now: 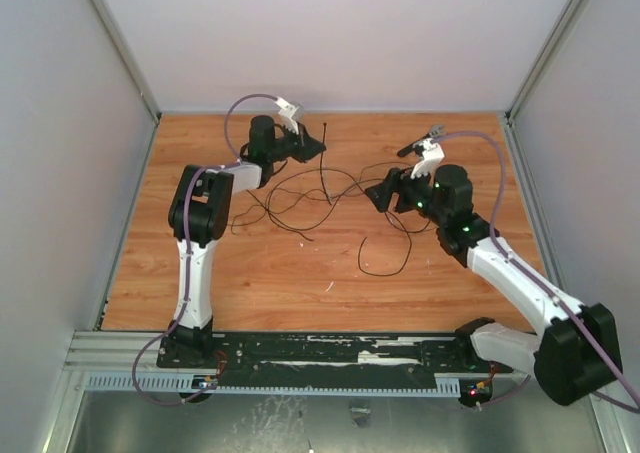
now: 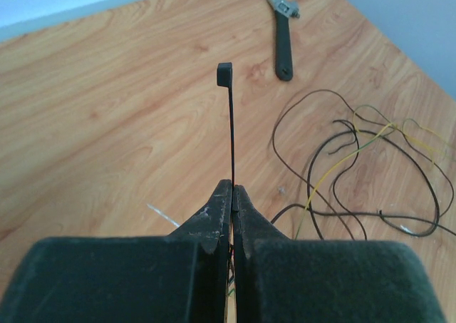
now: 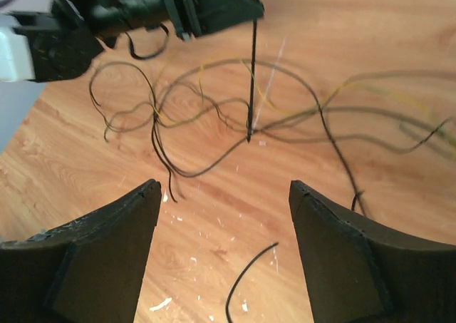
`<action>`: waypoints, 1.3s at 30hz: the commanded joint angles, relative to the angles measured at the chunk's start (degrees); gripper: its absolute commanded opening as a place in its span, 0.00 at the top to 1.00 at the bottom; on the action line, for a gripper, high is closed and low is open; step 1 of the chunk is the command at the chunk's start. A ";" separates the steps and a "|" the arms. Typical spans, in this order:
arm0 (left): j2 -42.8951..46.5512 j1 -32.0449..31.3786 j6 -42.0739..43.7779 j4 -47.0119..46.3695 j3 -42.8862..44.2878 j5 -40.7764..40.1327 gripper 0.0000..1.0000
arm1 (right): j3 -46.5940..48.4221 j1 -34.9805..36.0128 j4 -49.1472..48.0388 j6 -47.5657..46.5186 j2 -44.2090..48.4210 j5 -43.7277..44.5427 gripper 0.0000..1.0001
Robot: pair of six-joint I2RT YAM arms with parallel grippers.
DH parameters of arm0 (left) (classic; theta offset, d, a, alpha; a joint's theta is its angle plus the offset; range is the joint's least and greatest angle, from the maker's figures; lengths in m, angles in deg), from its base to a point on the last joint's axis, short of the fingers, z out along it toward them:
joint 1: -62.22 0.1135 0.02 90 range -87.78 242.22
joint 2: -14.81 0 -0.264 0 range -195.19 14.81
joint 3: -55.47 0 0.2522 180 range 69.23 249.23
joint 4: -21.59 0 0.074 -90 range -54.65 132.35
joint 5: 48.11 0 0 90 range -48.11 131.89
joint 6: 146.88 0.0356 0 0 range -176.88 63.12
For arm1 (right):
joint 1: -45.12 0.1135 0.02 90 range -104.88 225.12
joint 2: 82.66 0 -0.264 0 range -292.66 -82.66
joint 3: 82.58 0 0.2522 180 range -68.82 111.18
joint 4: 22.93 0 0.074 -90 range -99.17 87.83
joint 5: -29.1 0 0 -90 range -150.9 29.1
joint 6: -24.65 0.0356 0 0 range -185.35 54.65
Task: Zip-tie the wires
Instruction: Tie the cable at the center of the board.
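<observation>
My left gripper [image 2: 233, 187] is shut on the zip tie [image 2: 231, 123], a stiff black strip whose square head points away from the jaws. From above, the left gripper [image 1: 320, 151] holds the zip tie [image 1: 327, 178] over the back middle of the table. The strip's tail reaches into the wires [image 1: 300, 198]. The wires [image 3: 214, 116] lie in loose dark loops on the wood, with a few yellowish strands among them. My right gripper [image 3: 224, 191] is open and holds nothing. It hovers over the wires short of the zip tie's tail [image 3: 251, 109]. From above, the right gripper [image 1: 372, 191] is to the right of the strip.
A dark-handled tool with a grey head [image 1: 424, 140] lies at the back right, behind my right arm; it also shows in the left wrist view as the tool [image 2: 283, 38]. A loose wire end [image 3: 249, 273] curls under the right gripper. White scraps dot the wooden table [image 1: 250, 283]. Grey walls enclose three sides.
</observation>
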 commanded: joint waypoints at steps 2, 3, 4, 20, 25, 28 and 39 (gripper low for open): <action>3.30 -0.91 1.22 -1.52 -2.95 0.04 1.00 | -1.18 0.37 1.73 9.64 -7.38 -0.23 0.25; 3.74 -0.97 1.33 -1.81 -3.48 -0.41 1.00 | -1.64 0.50 0.44 10.75 -8.99 -0.45 0.25; 4.09 -1.01 1.34 -2.32 -4.67 -0.74 1.00 | -2.06 0.67 -1.05 11.87 -10.53 -0.49 0.25; 6.96 -1.79 -2.69 -8.57 -11.80 -2.72 1.00 | 5.37 7.01 -9.88 15.41 -32.95 -4.73 0.36; 6.60 -1.98 -3.03 -8.85 -12.15 -2.73 1.00 | 8.72 8.01 -9.65 14.93 -37.54 -6.23 0.49; 6.64 -2.12 -3.04 -8.76 -12.31 -2.78 1.00 | 11.27 8.16 -9.53 14.22 -39.88 -6.20 0.61; 7.00 -2.60 -3.34 -8.23 -12.55 -2.78 1.00 | 20.87 8.18 -6.13 12.33 -47.87 -7.83 0.99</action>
